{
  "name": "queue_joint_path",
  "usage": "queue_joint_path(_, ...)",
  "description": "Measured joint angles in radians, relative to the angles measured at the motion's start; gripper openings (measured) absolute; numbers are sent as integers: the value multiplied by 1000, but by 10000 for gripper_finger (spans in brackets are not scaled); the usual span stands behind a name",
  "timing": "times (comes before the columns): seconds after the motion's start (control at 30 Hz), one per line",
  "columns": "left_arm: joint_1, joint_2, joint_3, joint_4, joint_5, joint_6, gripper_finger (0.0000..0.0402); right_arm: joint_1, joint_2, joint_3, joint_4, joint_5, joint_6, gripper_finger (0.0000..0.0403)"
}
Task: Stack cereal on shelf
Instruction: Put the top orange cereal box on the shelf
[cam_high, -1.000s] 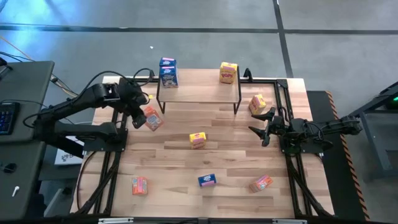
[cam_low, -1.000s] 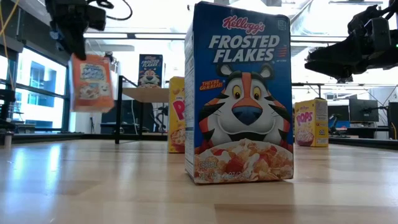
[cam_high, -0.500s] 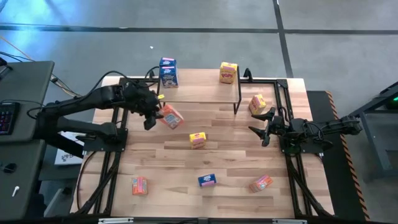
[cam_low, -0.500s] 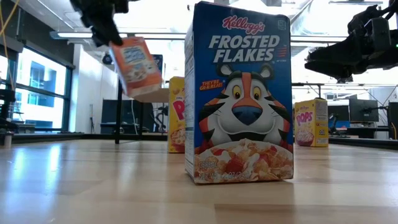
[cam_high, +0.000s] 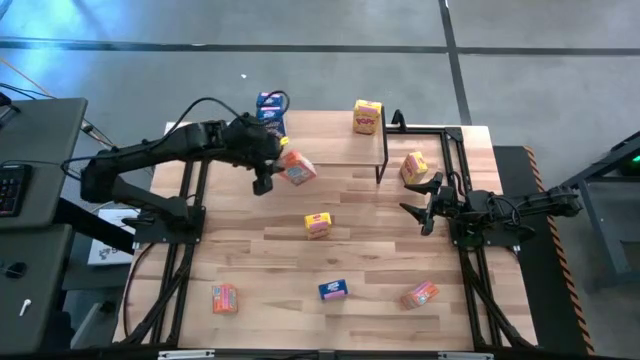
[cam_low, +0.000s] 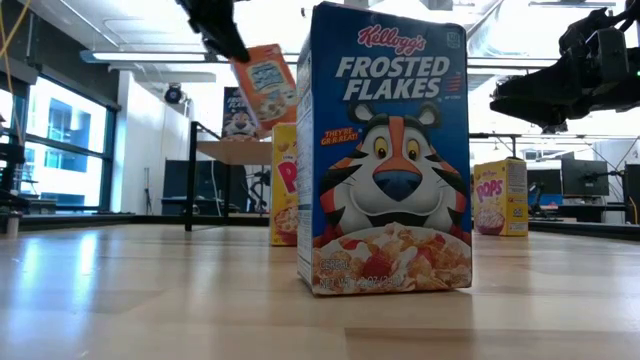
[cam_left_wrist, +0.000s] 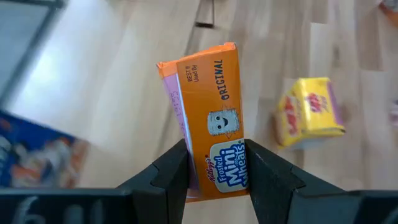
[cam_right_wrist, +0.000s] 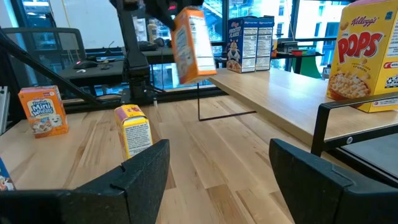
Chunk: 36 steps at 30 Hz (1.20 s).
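Note:
My left gripper is shut on an orange-red cereal box, which hangs in the air just in front of the shelf's left part. The low view shows that box tilted, high above the table. The shelf is a low light-wood platform on black legs; blue boxes stand at its far left end and a yellow box at its far right corner. My right gripper waits open at the table's right side, holding nothing. My left gripper pinches the orange-red box between its two fingers, one on each broad face, near one end; the narrow side panel faces the wrist camera. The fingers slant down toward the table's right. The box is lifted clear and sticks out tilted beyond the fingers.
Loose boxes lie on the table: a yellow one in the middle, another yellow right of the shelf, and a blue and two orange-red ones near the front edge. Bare wood lies between them.
My left gripper has carried the orange-red box up and toward the table's right, from beside the shelf's left legs to in front of the shelf. The wrist has rolled, so the box has tipped from nearly upright to slanting. It has stayed shut.

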<state>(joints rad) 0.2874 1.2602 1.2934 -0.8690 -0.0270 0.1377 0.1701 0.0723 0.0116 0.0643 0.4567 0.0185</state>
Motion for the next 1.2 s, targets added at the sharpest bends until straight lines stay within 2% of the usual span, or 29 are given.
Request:
queue_joint_path(0.13,0,64,82,-16,-12,64,131,0,0,0,0,0,0,268)
queue_joint_path(0.4,14,165,257,-77,-109,217,131,0,0,0,0,0,0,268)
queue_joint_path(0.77,77,298,409,-86,-222,486,131,0,0,0,0,0,0,268)
queue_joint_path(0.93,113,377,493,-86,-220,576,131,0,0,0,0,0,0,268)
queue_joint_path(1.2,167,513,674,-195,-192,589,131,0,0,0,0,0,0,268)
